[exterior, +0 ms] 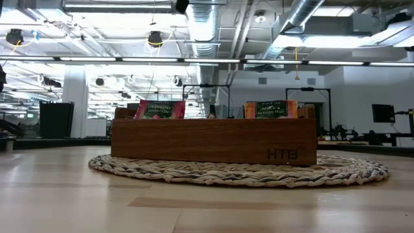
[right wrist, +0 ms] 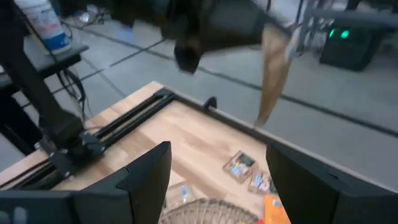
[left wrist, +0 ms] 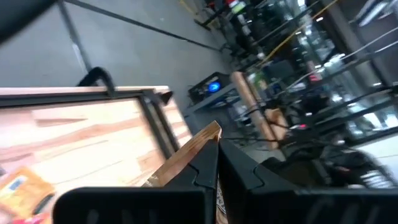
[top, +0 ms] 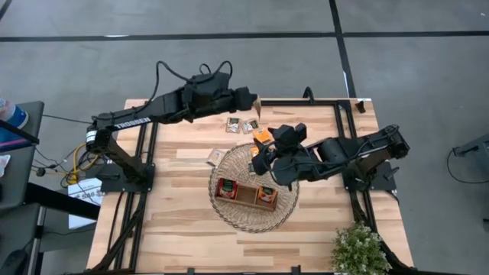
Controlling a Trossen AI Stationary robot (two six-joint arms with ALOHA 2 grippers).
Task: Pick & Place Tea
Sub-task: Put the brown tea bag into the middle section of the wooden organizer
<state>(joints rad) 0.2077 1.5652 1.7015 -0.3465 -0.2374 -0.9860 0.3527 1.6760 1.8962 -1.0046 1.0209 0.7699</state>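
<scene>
Table (top: 183, 229): light wood top, dark rails along left and right edges.
Left arm (top: 145, 114): reaches from left edge toward back edge.
Right arm (top: 344, 153): reaches from right edge toward centre, over basket's back rim.
Basket (top: 229, 218): round wicker mat, centre of table, a little toward front edge.
Plant (top: 357, 250): front right corner.
Tray (exterior: 213, 141): brown wood, on basket; end compartments filled, middle one looks empty.
Left gripper (top: 254, 100): raised near back edge; jaws pressed together, pinching a tan sachet (left wrist: 186, 155).
Right gripper (top: 262, 156): just over basket's back rim; jaws spread, nothing seen between them.
Tea in tray: red sachets (top: 226, 188) at left end, orange sachets (top: 267, 195) at right end, standing upright.
Tea on table: two pale sachets (top: 241, 124) near back edge, one (top: 215, 156) just beside basket's back left rim, orange ones (top: 262, 136) beside right gripper.
Done, by the look of it: two compartments stocked.
Left, by the look of it: held sachet, at least five loose ones, likely the middle compartment.
</scene>
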